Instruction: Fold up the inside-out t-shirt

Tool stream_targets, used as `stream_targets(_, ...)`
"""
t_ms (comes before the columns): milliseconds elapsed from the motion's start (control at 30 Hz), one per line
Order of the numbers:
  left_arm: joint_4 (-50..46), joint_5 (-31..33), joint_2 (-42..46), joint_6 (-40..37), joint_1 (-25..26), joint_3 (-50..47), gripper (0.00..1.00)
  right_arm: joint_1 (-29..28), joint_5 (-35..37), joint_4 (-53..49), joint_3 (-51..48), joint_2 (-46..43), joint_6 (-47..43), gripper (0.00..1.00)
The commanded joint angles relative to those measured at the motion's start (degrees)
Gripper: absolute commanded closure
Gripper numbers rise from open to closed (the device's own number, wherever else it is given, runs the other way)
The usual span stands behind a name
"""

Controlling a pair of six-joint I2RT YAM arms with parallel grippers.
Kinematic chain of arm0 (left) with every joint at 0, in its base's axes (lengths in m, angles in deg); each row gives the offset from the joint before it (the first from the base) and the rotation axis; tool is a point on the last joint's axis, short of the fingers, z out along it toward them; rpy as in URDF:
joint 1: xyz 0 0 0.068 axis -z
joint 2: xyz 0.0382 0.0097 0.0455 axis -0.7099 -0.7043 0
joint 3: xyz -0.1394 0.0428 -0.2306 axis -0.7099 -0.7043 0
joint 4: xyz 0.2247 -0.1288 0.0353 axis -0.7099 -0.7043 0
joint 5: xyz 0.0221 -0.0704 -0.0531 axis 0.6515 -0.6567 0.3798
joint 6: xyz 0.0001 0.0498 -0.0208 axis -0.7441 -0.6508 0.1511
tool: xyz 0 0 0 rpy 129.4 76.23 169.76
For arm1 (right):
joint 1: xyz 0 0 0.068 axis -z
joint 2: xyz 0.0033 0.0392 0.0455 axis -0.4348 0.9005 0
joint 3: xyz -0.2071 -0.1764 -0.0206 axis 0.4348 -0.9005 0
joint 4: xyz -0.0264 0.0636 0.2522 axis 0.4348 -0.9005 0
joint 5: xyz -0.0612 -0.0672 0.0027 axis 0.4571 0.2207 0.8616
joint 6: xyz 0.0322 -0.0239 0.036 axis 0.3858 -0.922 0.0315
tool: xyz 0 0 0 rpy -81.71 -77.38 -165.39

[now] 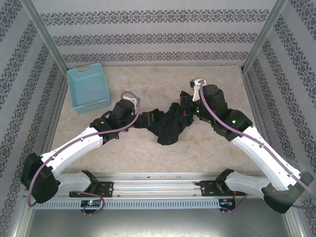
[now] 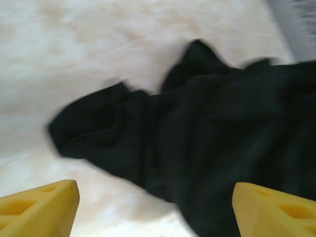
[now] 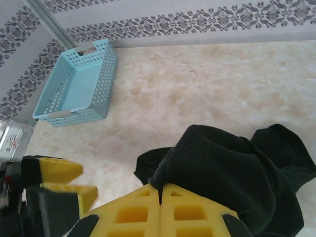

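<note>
Centrally, black t-shirt (image 1: 165,123) is seen bunched on table (image 1: 148,84) between arms. Raised fold is clamped by right gripper (image 3: 160,190); left gripper (image 2: 154,191) is spread wide over cloth, nothing gripped. Risk judged: if one side is pulled alone, shirt could be dragged into tighter tangle.

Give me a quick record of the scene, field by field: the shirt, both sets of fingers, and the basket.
t-shirt: black, crumpled mid-table between the two arms, not yet folded
left fingers: open, spread wide over the shirt, holding nothing
right fingers: shut, pinching a fold of the shirt
basket: light blue, empty, far left corner, apart from the shirt
table: pale marbled top
</note>
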Motion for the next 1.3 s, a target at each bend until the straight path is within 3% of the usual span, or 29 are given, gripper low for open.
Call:
stream_targets(0, 11.0, -6.1, -4.5, -0.2, 3.5, 1.1, 0.16, -1.2, 0.0, 5.0, 1.4, -0.1, -0.9, 1.0)
stream_targets(100, 16.0, -9.1, -9.4, 2.6, 3.7, 2.0, 0.15, -1.5, -0.1, 5.5, 0.1, -1.3, -0.8, 1.0)
stream_targets(267, 12.3, -8.7, -19.8, 1.7, 3.6, 7.7, 0.22, -1.5, 2.2, 4.5, -4.2, -5.7, -1.7, 1.0)
stream_targets(333, 7.7, -6.1, -24.3, 1.7, 3.1, 10.5, 0.37, -1.3, 4.7, 2.6, -6.1, -8.0, -2.2, 1.0)
stream_targets(433, 8.2, -4.3, -26.7, 3.8, 1.0, 8.4, 0.61, 0.1, 10.4, -1.8, -9.0, -11.0, -1.5, 1.0)
stream_targets(533, 10.4, -4.5, -26.0, 6.0, -1.9, 4.2, 0.85, 5.4, 15.1, -8.2, -12.9, -13.2, 2.4, 1.0)
stream_targets(633, 10.0, -3.0, -23.9, 6.2, -3.7, 1.4, 0.97, 14.9, 11.9, -11.3, -19.0, -15.0, 7.6, 1.0)
stream_targets(700, 8.9, -1.4, -22.2, 5.1, -4.3, 0.0, 1.0, 21.5, 7.6, -11.1, -23.6, -15.8, 10.3, 1.0)
stream_targets(800, 8.0, -1.1, -20.6, 3.6, -5.1, -1.3, 1.0, 27.5, 1.9, -8.3, -28.8, -15.9, 11.9, 1.0)
stream_targets(900, 8.1, -3.8, -19.1, 2.6, -5.0, -1.3, 0.96, 29.3, -1.9, -5.6, -31.5, -15.3, 12.5, 1.0)
stream_targets(1000, 6.5, -3.8, -17.7, 1.7, -3.6, 1.0, 0.62, 29.3, -1.7, -5.7, -32.3, -14.0, 13.6, 1.0)
stream_targets(1100, 3.7, -1.5, -19.1, -0.2, -2.0, 4.9, 0.39, 29.3, -1.0, -6.4, -33.6, -13.0, 15.2, 1.0)
stream_targets(1267, -0.8, -2.2, -27.5, -1.5, -2.0, 12.6, 0.22, 29.3, -0.7, -6.3, -35.3, -12.6, 17.0, 1.0)
